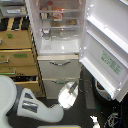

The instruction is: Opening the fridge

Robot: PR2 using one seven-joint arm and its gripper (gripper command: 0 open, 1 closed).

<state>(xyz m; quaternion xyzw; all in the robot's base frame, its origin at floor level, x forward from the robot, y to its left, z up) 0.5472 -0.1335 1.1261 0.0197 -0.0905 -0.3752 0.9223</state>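
Observation:
The tall white fridge [59, 70] stands in the middle of the exterior view. Its large upper door [107, 45] is swung wide open toward the view's right, with the green-and-white sticker [111, 64] showing on it. Inside, lit shelves [60, 22] hold several items. The two lower drawers are shut; the upper curved silver handle [59, 63] shows. My gripper [68, 94] is low in front of the lower drawer, below the open door's inner corner and touching nothing that I can see. It is blurred, so I cannot tell how the jaws stand.
A tan wooden drawer cabinet [17, 55] stands right against the fridge on the view's left. My arm [35, 107] comes in from the bottom left. A round pale object [102, 91] sits on the dark floor under the open door. A small white thing [94, 121] lies at the bottom edge.

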